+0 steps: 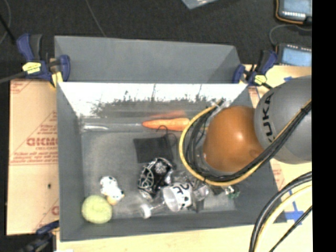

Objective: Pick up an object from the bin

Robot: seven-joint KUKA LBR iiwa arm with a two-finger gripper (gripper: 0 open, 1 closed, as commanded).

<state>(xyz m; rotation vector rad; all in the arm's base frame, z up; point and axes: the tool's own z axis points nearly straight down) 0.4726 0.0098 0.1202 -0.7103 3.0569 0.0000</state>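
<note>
My gripper (202, 191) sits low at the bin's front right, mostly hidden under the arm's orange cover. Just left of it, touching or nearly so, lies a white cup with black markings (177, 197). A black and white openwork ball (154, 175) rests beside the cup, further left. A small clear item (146, 210) lies in front of the cup.
A flat black square (151, 148) lies mid-bin. An orange carrot-shaped piece (166, 123) rests along the back wall. A small white and black toy animal (111, 188) and a yellow-green ball (96, 209) sit at the front left. The arm covers the bin's right side.
</note>
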